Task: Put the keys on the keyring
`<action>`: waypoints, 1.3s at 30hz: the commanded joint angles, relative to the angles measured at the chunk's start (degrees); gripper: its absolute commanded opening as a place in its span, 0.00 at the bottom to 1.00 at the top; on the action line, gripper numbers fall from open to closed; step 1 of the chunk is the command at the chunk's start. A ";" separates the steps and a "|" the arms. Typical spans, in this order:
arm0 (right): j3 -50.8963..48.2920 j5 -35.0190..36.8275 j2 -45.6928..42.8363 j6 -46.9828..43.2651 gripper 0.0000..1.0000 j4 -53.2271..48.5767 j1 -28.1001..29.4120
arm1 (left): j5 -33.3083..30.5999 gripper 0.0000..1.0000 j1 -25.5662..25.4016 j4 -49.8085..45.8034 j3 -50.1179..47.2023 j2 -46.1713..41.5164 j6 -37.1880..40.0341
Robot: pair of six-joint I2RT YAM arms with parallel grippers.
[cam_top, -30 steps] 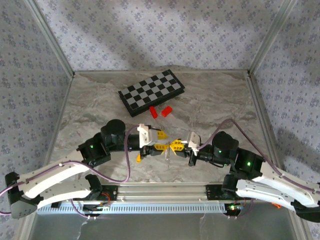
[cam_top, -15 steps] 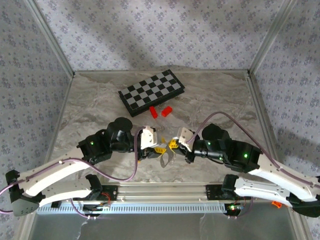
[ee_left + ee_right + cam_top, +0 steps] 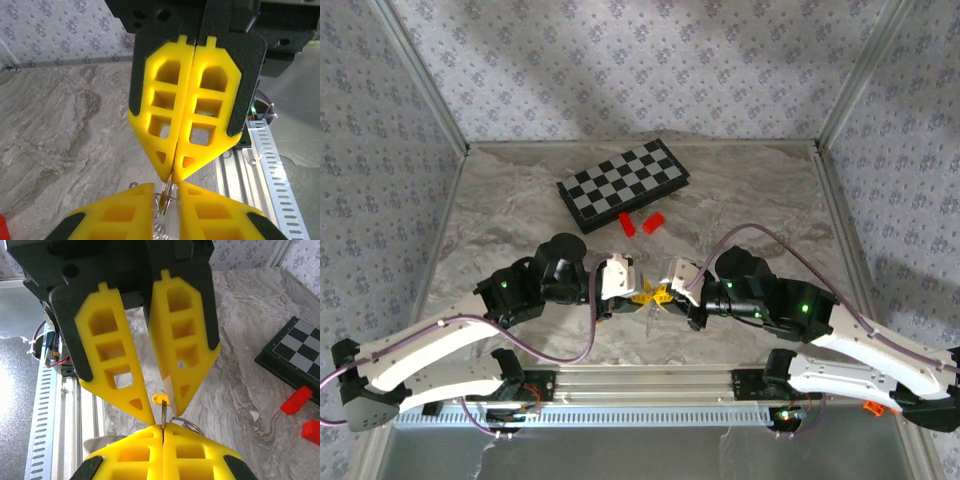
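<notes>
Now right jaws pinch the key (image 3: 160, 399), head between left jaws.

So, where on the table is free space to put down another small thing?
Bare table lies left of the chessboard, and right of the red blocks toward the right wall. Crowded: front centre, where the fingers of the left gripper and right gripper meet at the key.
</notes>
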 commanded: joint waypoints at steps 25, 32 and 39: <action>-10.34 -4.18 -11.18 3.87 0.40 17.70 -0.13 | 7.41 0.00 -0.33 22.65 -9.00 -10.13 -5.91; -12.98 -6.36 -12.61 4.68 0.36 24.17 -0.05 | 8.39 0.00 -0.33 27.46 -10.49 -9.38 -7.99; -13.34 -5.98 -11.91 4.60 0.27 24.94 -0.04 | 8.51 0.00 -0.33 27.47 -10.35 -8.70 -8.02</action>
